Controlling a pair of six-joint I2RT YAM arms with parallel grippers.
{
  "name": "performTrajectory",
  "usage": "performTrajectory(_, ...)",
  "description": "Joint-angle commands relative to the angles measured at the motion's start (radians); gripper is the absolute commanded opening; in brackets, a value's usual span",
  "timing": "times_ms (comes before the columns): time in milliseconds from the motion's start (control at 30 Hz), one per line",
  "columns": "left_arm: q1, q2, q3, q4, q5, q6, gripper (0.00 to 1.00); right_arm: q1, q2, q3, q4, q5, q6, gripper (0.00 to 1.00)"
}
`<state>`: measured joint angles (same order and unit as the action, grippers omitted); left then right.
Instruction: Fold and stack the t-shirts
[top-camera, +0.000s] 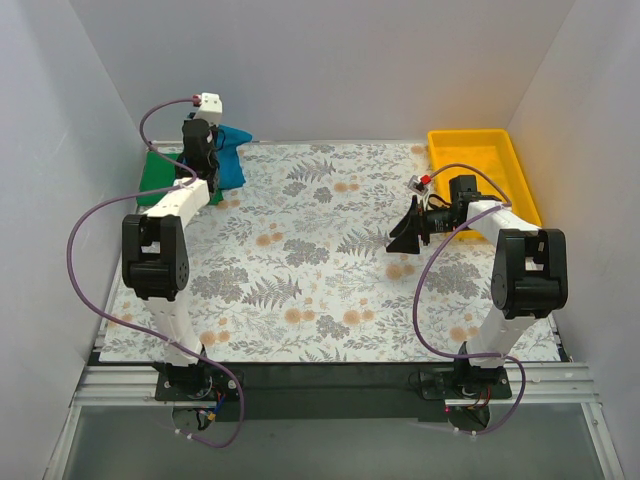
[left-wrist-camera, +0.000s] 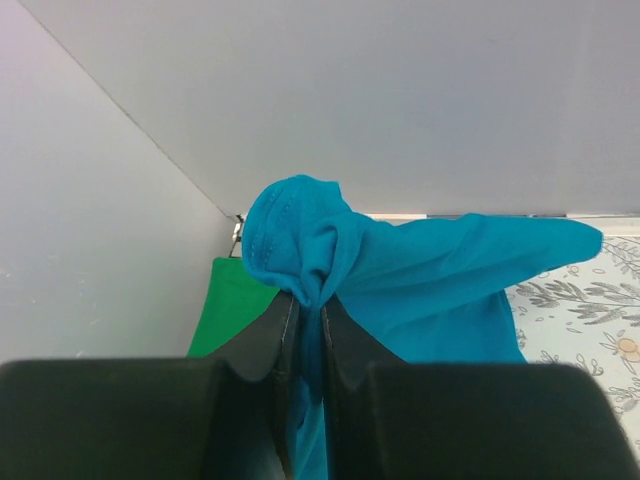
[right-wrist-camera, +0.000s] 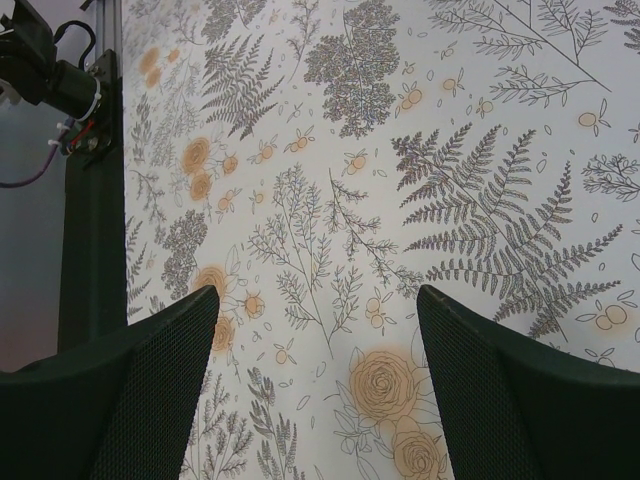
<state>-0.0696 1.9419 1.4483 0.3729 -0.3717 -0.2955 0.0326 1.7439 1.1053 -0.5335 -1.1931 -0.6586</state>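
Note:
A teal-blue t-shirt (top-camera: 232, 158) hangs bunched in the far left corner, and my left gripper (top-camera: 198, 140) is shut on a fold of it. In the left wrist view the blue cloth (left-wrist-camera: 420, 280) is pinched between the two black fingers (left-wrist-camera: 262, 345) and drapes off to the right. Under it a bright green t-shirt (top-camera: 162, 172) lies flat on the table; its edge (left-wrist-camera: 232, 310) shows beside the wall. My right gripper (top-camera: 408, 238) hovers open over the right half of the table, and between its fingers (right-wrist-camera: 160, 370) only the floral cloth shows.
A yellow plastic tray (top-camera: 484, 170) stands at the far right. The floral tablecloth (top-camera: 320, 260) covers the table between white walls on three sides. The left wall stands close beside the green shirt. Purple cables loop from both arms.

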Motion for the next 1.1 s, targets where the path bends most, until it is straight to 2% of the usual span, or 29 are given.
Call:
performTrajectory(0, 0.007, -0.061, 0.012, 0.014, 0.054, -0.02, 0.0, -0.007, 0.009, 0.041, -0.025, -0.036, -0.019, 0.86)
performTrajectory(467, -0.004, -0.296, -0.15, 0.024, 0.166, -0.051, 0.0, -0.005, 0.009, 0.044, -0.039, -0.036, -0.035, 0.86)
performTrajectory(833, -0.004, -0.421, -0.236, -0.015, 0.194, -0.079, 0.0, -0.005, 0.009, 0.048, -0.043, -0.033, -0.041, 0.86)
performTrajectory(1067, -0.002, -0.48, -0.299, -0.034, 0.151, -0.08, 0.0, -0.005, 0.009, 0.048, -0.046, -0.036, -0.042, 0.86)
